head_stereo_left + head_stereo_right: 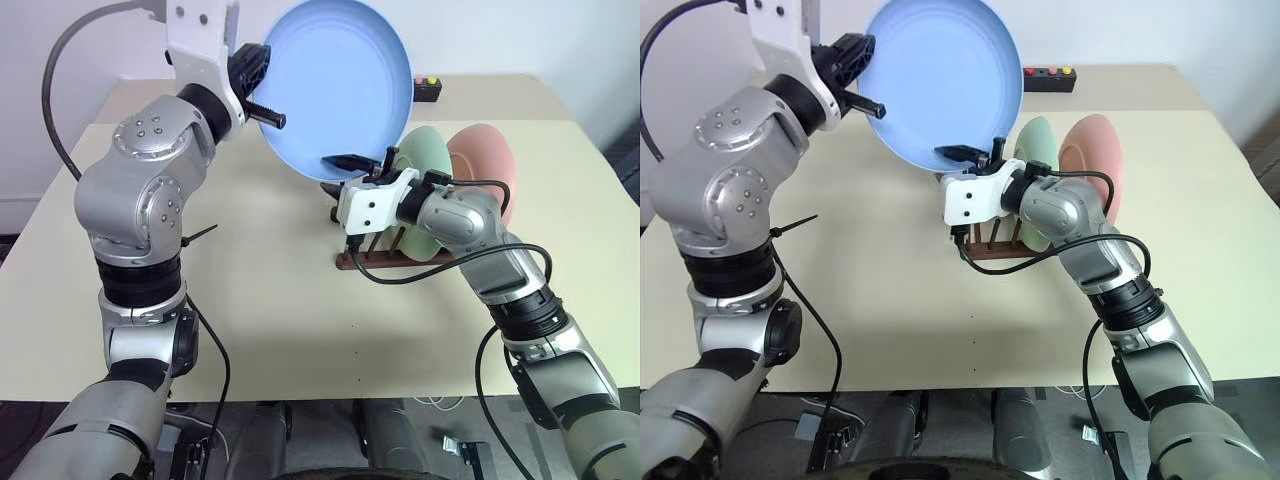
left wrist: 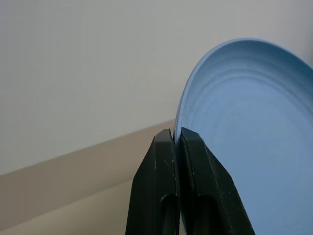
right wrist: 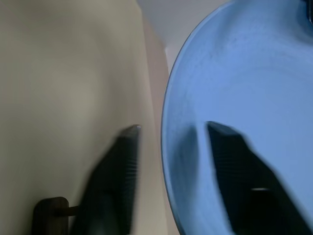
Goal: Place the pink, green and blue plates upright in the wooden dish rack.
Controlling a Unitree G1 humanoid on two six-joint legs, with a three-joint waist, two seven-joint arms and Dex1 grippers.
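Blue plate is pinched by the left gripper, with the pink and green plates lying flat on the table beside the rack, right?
Not quite. The left gripper does pinch the blue plate, but the left eye view shows the green plate and pink plate standing upright in the wooden dish rack.

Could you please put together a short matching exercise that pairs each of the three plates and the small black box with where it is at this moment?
Things:
1. round light blue plate
2. round pale mint green plate
3. round salmon pink plate
4. small black box with coloured buttons

Places:
A. lying at the far edge of the beige table
B. upright in the dark brown wooden dish rack, outermost on the robot's right
C. held in the air, rim pinched by the left gripper
D. upright in the rack, just left of the other plate there

Pairs: 1-C, 2-D, 3-B, 4-A
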